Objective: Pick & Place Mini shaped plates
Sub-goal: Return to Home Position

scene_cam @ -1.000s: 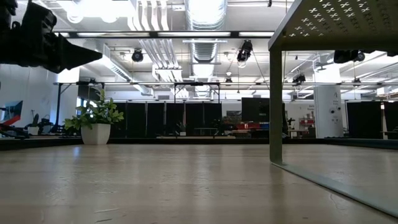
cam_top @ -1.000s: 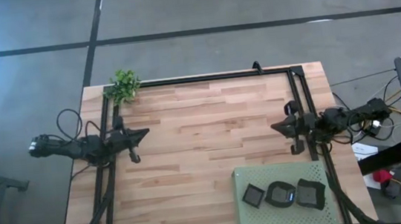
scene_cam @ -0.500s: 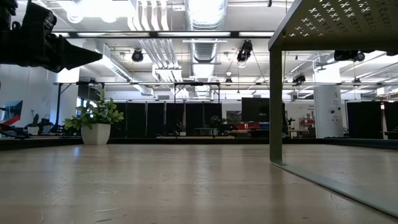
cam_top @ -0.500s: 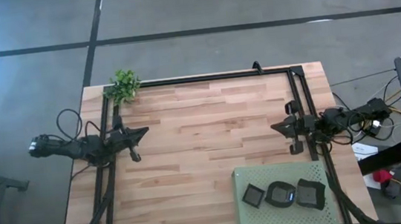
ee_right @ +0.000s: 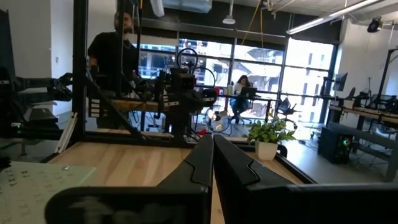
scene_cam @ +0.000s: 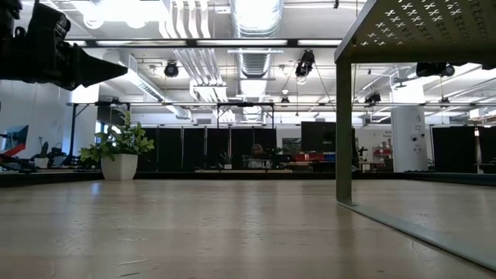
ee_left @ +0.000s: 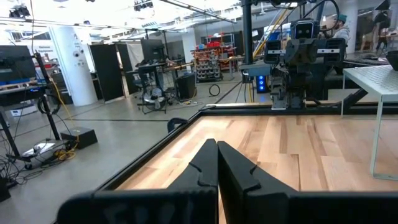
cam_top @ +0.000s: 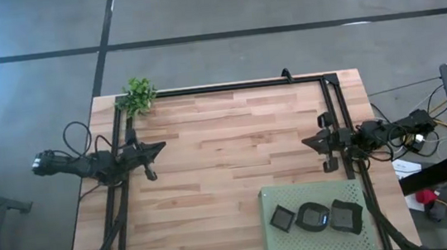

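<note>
potted plant [cam_top: 140, 95]: on corner of wooden table [cam_top: 225, 141]; person [ee_right: 113, 53]: standing beyond table

Planked wood table [cam_top: 225, 141], perforated green metal shelf [cam_top: 314, 192], matt black plates [cam_top: 311, 217]

Black mini plates [cam_top: 313, 217] on pale green shelf [cam_top: 314, 194] (cross-perforated), light plank-striped wood table [cam_top: 226, 150]
</note>
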